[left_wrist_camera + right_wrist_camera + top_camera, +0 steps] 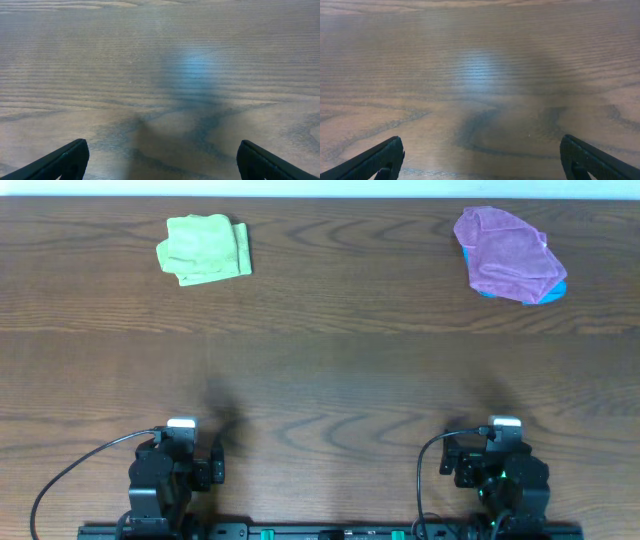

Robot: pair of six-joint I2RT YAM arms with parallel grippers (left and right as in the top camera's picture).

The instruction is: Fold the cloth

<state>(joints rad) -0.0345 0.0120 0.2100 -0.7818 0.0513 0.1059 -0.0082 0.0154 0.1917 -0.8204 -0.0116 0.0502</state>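
two cloths are seen on the worktop (320, 360), both along its far edge: a green cloth (205, 248) at the far left, already squared into a compact fold, and a purple cloth (505, 253) at the far right, lying crumpled over something blue (553, 292) that shows at its lower right edge. the purple cloth is judged to be the one left to fold

the left hand (205, 468) and the right hand (468, 464) are parked at the near edge, well apart from both cloths. the purple cloth lies almost straight ahead of the right hand, across the full depth of the worktop, and the right arm is clearly the nearer one; the left hand would have to cross diagonally. the cloth's long axis is taken to run from upper left to lower right

in both wrist views the fingers (60, 161) (375, 161) are held wide apart with only bare wood between them; nothing is gripped
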